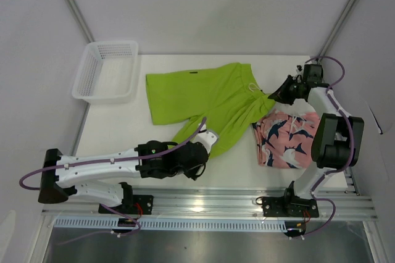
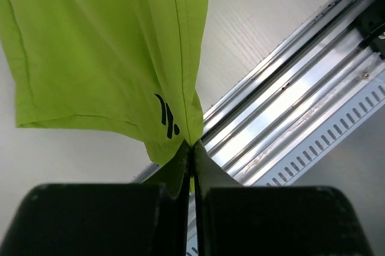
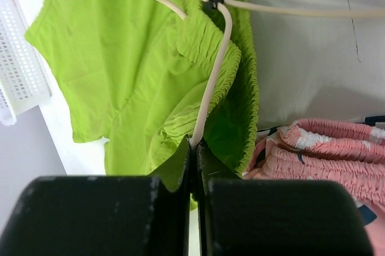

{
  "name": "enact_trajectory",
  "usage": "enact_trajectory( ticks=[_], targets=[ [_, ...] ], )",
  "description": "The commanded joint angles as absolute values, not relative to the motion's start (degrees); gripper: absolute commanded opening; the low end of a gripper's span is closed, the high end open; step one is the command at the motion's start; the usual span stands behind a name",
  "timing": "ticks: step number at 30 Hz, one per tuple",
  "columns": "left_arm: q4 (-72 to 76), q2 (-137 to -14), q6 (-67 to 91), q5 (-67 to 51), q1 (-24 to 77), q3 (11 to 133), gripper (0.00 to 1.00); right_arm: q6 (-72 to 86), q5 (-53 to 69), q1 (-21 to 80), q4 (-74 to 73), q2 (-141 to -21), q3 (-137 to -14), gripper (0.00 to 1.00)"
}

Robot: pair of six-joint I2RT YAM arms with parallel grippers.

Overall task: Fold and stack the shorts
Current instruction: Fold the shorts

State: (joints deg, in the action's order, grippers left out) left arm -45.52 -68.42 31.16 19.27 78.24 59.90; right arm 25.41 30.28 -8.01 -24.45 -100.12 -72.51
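From above, the lime-green shorts (image 1: pixel 203 96) lie spread across the middle of the table (image 1: pixel 117 146), with one leg running toward the near edge. The left gripper (image 1: pixel 207 142) sits at that near leg and the right gripper (image 1: pixel 274 95) at the waistband on the right. The coral-pink shorts (image 1: pixel 287 139), with a navy and white print, lie folded near right, just beside the green pair. A white mesh basket (image 1: pixel 106 71) stands far left.

In the left wrist view, the fingers are pinched shut on a hem corner of the green cloth, beside a small dark logo (image 2: pixel 167 115). The metal rail (image 2: pixel 289 94) runs behind.

In the right wrist view, the fingers are clamped on the gathered green waistband and the pale drawstring (image 3: pixel 216 70).
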Motion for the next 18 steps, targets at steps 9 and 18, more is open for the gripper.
enact_trajectory(
  ticks=[9, 18],
  targets=[
    [-55.2, -64.6, 27.2, 21.4, 61.2, 65.8, 0.00, 26.6, 31.8, -9.5, -26.0, -94.5, -80.3, 0.00],
    [-57.2, -68.7, 17.7, 25.0, 50.9, 73.8, 0.00, 31.5, 34.2, -9.8, -23.5, -98.8, -86.3, 0.00]
  ],
)
